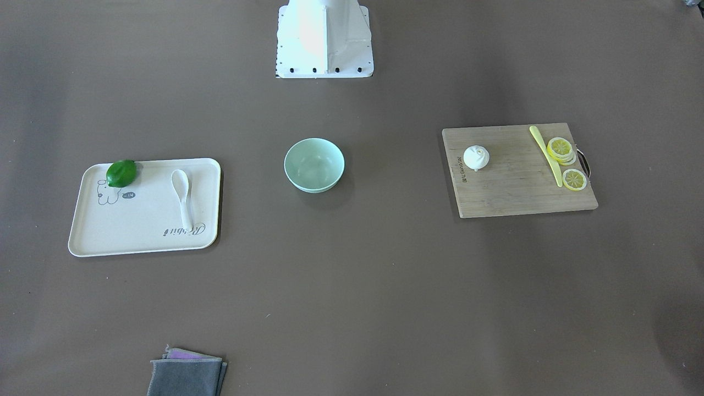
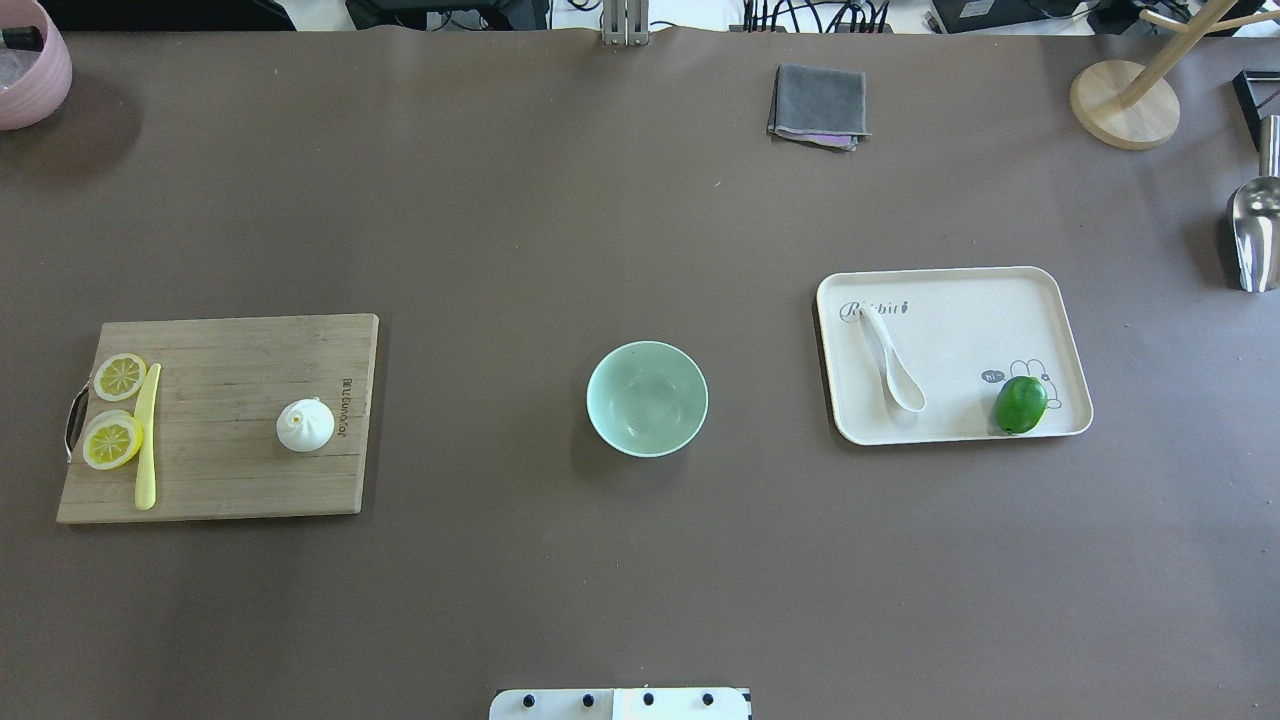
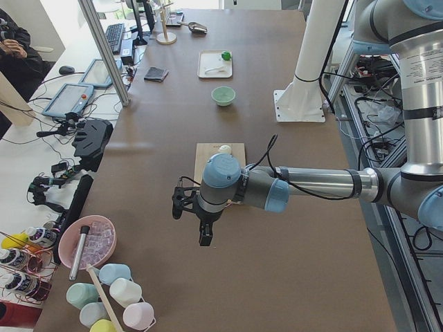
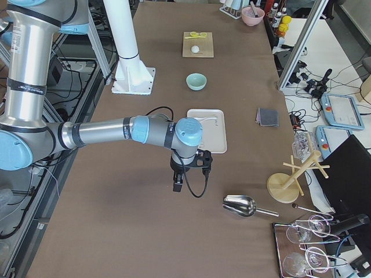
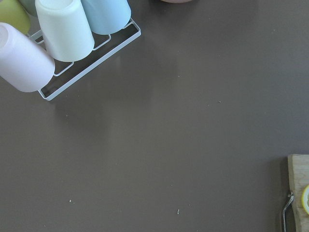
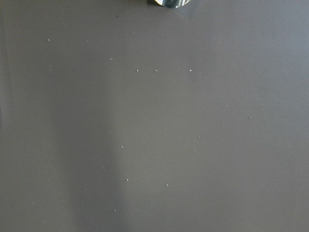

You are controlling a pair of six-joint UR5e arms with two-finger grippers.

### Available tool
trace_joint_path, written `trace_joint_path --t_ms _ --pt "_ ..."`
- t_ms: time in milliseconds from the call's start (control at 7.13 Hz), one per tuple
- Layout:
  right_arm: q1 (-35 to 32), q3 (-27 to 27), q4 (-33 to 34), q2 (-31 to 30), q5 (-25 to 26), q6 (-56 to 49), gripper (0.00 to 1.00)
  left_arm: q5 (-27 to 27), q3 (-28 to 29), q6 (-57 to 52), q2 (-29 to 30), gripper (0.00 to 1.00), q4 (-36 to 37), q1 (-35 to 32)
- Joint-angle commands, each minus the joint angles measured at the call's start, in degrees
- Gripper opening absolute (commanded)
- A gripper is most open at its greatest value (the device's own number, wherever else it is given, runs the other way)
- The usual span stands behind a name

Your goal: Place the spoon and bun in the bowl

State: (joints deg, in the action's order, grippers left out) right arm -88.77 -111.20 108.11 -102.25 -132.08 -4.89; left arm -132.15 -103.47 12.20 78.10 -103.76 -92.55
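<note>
The white spoon [image 2: 893, 365] lies on a cream tray [image 2: 960, 330] on the table's right side, but on the left in the front view [image 1: 181, 192]. The white pleated bun [image 2: 305, 425] sits on a wooden cutting board [image 2: 220, 470] at the left, but on the right in the front view [image 1: 476, 157]. The mint-green bowl [image 2: 647, 398] stands empty in the middle [image 1: 314, 164]. My left gripper [image 3: 206, 235] hangs above bare table beyond the board's end. My right gripper [image 4: 178, 184] hangs above bare table beyond the tray. I cannot tell whether either is open or shut.
A green lime [image 2: 1021, 404] lies on the tray. A yellow knife [image 2: 146, 436] and lemon slices [image 2: 112, 440] lie on the board. A folded grey cloth [image 2: 818, 105], a metal scoop [image 2: 1255, 225], a wooden stand [image 2: 1125, 104] and a pink bowl [image 2: 30, 65] are at the table's edges.
</note>
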Motion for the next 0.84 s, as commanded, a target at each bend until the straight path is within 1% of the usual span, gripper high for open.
trace_joint_path --t_ms 0,701 --pt "0.00 0.02 0.00 -0.06 -0.36 -0.03 1.00 -0.22 0.02 0.10 0.03 0.98 0.05 0.61" --pt "0.00 0.19 -0.18 0.47 -0.72 -0.29 1.00 -0.13 0.64 -0.07 0.65 0.98 -0.04 0.62"
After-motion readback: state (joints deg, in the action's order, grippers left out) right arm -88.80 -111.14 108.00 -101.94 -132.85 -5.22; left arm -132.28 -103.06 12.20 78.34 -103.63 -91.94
